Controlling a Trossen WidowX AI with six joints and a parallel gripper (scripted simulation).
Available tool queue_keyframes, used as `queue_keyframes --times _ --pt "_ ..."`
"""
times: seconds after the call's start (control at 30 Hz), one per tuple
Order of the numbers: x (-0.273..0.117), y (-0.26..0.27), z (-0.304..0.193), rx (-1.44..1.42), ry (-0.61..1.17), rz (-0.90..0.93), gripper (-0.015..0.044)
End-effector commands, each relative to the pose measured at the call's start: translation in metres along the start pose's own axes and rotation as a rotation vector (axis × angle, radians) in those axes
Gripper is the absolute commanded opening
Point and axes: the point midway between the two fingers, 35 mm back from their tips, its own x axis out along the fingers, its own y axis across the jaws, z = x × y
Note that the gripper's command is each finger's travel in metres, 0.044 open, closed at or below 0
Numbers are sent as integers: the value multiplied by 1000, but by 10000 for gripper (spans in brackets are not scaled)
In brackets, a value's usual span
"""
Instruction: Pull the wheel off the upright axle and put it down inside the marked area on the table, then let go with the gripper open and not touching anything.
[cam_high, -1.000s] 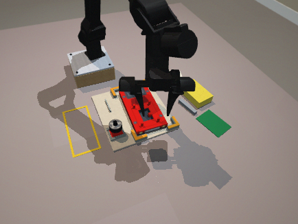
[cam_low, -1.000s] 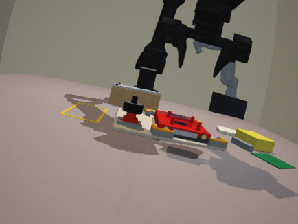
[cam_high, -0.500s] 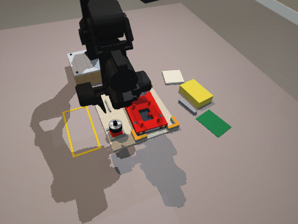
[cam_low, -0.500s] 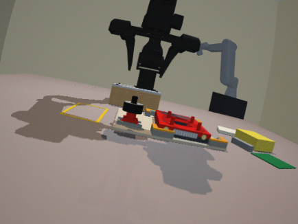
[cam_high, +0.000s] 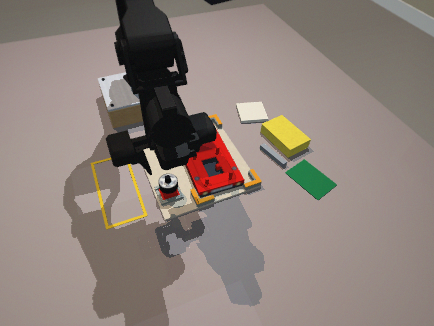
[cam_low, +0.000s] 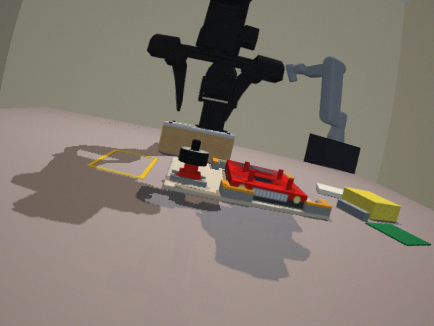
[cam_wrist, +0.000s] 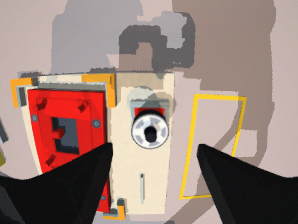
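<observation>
The wheel (cam_high: 162, 185) (cam_low: 194, 156) (cam_wrist: 161, 131) has a black tyre and silver face. It sits on the upright axle (cam_low: 196, 144) (cam_wrist: 150, 134), whose black tip sticks up through it, above a small red stand (cam_low: 190, 173) on the cream board (cam_wrist: 130, 175). The marked area is a yellow outline (cam_high: 99, 195) (cam_low: 116, 171) (cam_wrist: 189, 147) on the table beside the board, with nothing inside. My gripper (cam_low: 202, 115) (cam_wrist: 155, 149) is open and empty, pointing down, higher than the wheel. In the wrist view the wheel shows between and slightly beyond the fingertips. The top view hides one fingertip.
A red car body (cam_high: 235, 179) (cam_low: 240, 175) (cam_wrist: 95, 145) lies on the board between orange corner brackets. The arm's wooden base block (cam_high: 125, 119) (cam_low: 195, 142) stands behind. A yellow block (cam_high: 285, 133) (cam_low: 370, 202), grey bar (cam_high: 273, 155), white tile (cam_high: 251, 112) and green sheet (cam_high: 311, 179) lie beyond the car.
</observation>
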Motion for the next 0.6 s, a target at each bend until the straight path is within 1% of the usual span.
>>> queue_keyframes --times 0.0,0.13,0.27,0.4,0.57 --pt "28 1 -4 -4 18 5 300" --pt "54 2 -7 -4 18 5 300" --pt "59 2 -7 -4 18 5 300" --pt "55 1 -9 -1 29 2 195" --pt "55 1 -9 -1 29 2 162"
